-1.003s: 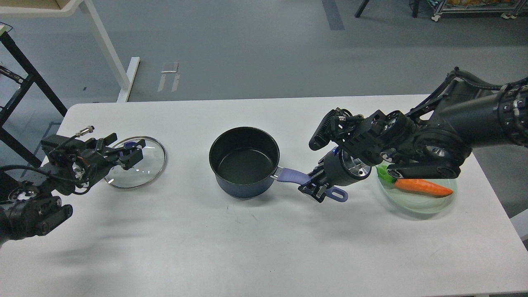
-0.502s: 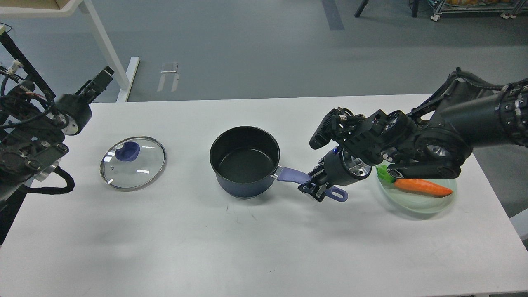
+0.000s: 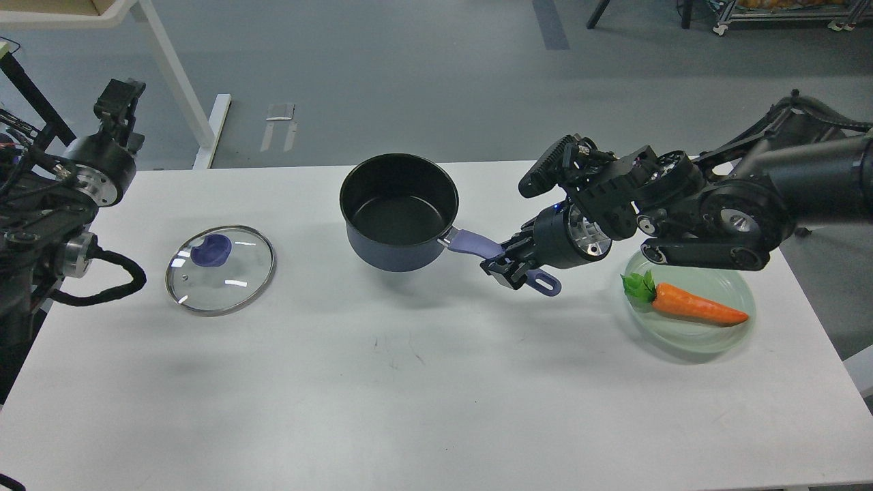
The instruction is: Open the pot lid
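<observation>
The glass pot lid with a blue knob lies flat on the white table at the left, apart from the pot. The dark blue pot is open and empty, lifted above the table near its far edge. My right gripper is shut on the pot's purple handle and holds the pot up. My left gripper is raised at the far left, beyond the table's corner, away from the lid; its fingers cannot be told apart.
A pale green plate with a carrot sits at the right of the table. A white desk leg and a black frame stand on the floor behind the left side.
My left gripper let go of the lid, lifted away to the far left and kept rising. My right gripper lifted the pot by its handle, up and toward the far edge.
</observation>
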### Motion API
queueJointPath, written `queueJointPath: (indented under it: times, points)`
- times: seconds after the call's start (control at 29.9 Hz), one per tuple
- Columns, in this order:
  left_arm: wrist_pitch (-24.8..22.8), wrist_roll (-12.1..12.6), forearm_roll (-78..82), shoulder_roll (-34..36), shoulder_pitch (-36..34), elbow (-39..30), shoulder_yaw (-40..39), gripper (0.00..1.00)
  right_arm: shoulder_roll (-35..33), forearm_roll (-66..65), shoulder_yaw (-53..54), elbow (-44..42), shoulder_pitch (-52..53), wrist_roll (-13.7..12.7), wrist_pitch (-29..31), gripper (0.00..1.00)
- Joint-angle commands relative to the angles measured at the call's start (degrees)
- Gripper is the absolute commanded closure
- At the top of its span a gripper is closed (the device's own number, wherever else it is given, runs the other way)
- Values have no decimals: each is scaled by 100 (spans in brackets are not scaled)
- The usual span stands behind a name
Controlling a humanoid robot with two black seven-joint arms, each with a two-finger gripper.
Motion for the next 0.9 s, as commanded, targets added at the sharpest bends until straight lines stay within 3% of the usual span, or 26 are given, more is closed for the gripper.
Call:
queueJointPath:
  times: [0.0, 0.67, 0.87]
  points:
    - [-33, 0, -1, 5, -2, 0, 0, 1, -2, -9, -3, 16, -86, 4, 31, 7]
    - [-121, 0, -1, 22, -10, 0, 0, 1, 7, -97, -337, 51, -332, 4, 40, 14]
    - [-121, 0, -1, 22, -19, 0, -8, 1, -28, -35, -162, 43, -288, 13, 14, 4]
